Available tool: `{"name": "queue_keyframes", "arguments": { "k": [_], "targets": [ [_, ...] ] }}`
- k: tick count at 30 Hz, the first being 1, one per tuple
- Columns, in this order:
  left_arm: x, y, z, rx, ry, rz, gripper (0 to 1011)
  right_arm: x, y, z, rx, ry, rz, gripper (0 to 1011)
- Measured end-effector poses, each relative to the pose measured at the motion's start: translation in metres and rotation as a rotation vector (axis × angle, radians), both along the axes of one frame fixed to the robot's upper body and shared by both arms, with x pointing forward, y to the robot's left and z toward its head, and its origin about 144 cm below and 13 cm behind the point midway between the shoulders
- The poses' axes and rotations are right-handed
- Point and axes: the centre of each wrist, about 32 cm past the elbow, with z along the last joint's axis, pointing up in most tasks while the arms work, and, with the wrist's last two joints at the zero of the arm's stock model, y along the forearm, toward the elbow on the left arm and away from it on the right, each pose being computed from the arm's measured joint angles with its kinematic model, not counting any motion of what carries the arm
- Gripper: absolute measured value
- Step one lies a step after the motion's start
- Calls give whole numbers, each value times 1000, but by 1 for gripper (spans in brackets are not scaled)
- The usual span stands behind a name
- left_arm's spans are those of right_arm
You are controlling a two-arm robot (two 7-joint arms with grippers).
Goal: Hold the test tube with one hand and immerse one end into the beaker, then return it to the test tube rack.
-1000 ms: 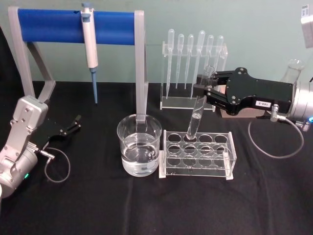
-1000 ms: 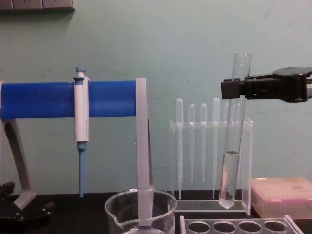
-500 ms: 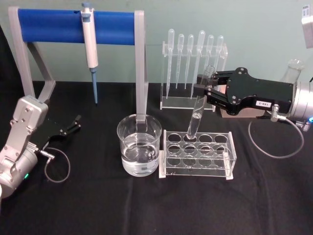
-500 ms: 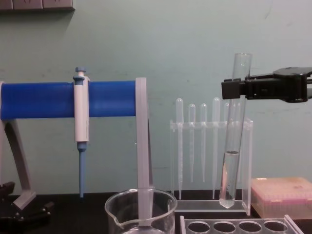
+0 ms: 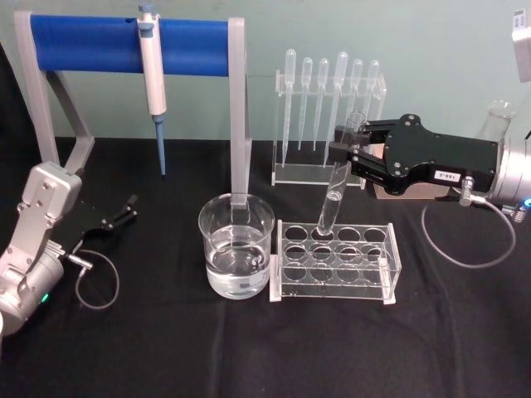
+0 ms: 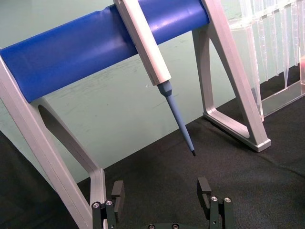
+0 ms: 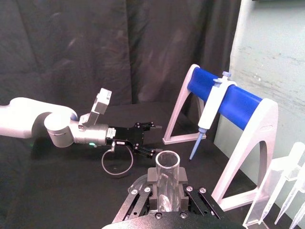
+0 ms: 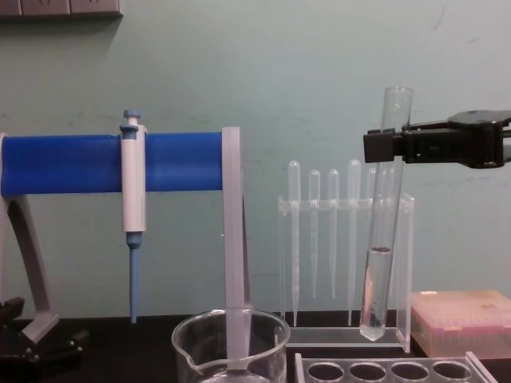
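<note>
One test tube sits clamped in the right gripper, whose flat black jaws are closed on the glass just below its open rim. The rest of the tube hangs beneath the jaws. In the head view it tilts a little; in the chest view it looks nearly upright. Its rounded bottom hangs over the back row of the test tube rack directly below the gripper, clear of the holes in the chest view. A little clear liquid fills the tube's lower part.

Below the gripper and to its left stands the beaker, wide clear glass with a pouring spout, part full of water, just beside the rack's left end. Behind the gripper a clear stand holds thin plastic pipettes with bulb tops. A pink box lies under its wrist.

Far to its left, a white-and-blue pipettor hangs from a blue bar on grey legs. The left gripper is held there above the black cloth, jaws spread apart and holding nothing.
</note>
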Motion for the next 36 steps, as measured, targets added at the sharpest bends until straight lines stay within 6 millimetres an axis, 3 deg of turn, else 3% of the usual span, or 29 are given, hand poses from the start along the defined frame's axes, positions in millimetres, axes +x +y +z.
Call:
{"name": "queue_keyframes", "arguments": {
  "k": [36],
  "targets": [
    [0,0,0,0,0,0,1000,0,0,0,0,0,0,236]
  ]
}}
